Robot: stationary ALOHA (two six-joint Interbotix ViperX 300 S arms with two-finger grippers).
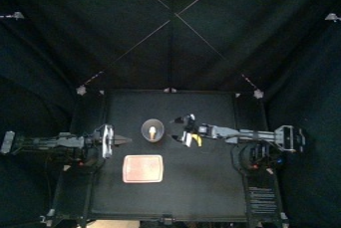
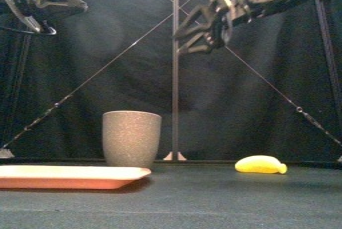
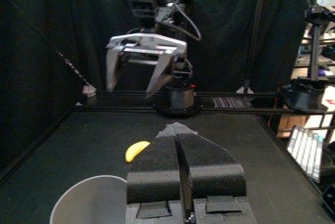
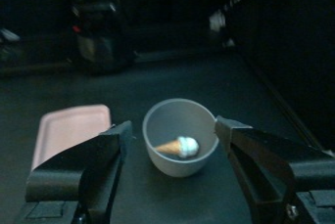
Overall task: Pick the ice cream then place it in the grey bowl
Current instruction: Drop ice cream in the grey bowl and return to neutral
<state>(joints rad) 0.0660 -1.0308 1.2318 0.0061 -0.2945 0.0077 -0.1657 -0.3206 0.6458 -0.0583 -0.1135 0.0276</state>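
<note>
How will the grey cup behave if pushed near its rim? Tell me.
The grey cup stands tall, narrowing toward its base, so a high push would probably tip it. Its thick walls look rigid. The small ice cream inside likely adds little steadying weight.

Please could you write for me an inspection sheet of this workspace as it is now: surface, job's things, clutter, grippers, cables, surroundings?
Surface: black table, no spills seen.
Job's things: ice cream lies inside the grey cup, which stands upright.
Clutter: pink tray, empty, nearer the table's front than the cup; yellow banana lying on the table, right of the cup in the front view.
Grippers: right gripper open, raised above the cup, holding nothing; left gripper shut, empty, at the table's left side.
Cables: seen along the arms.
Surroundings: black curtains; no person seen.
</note>
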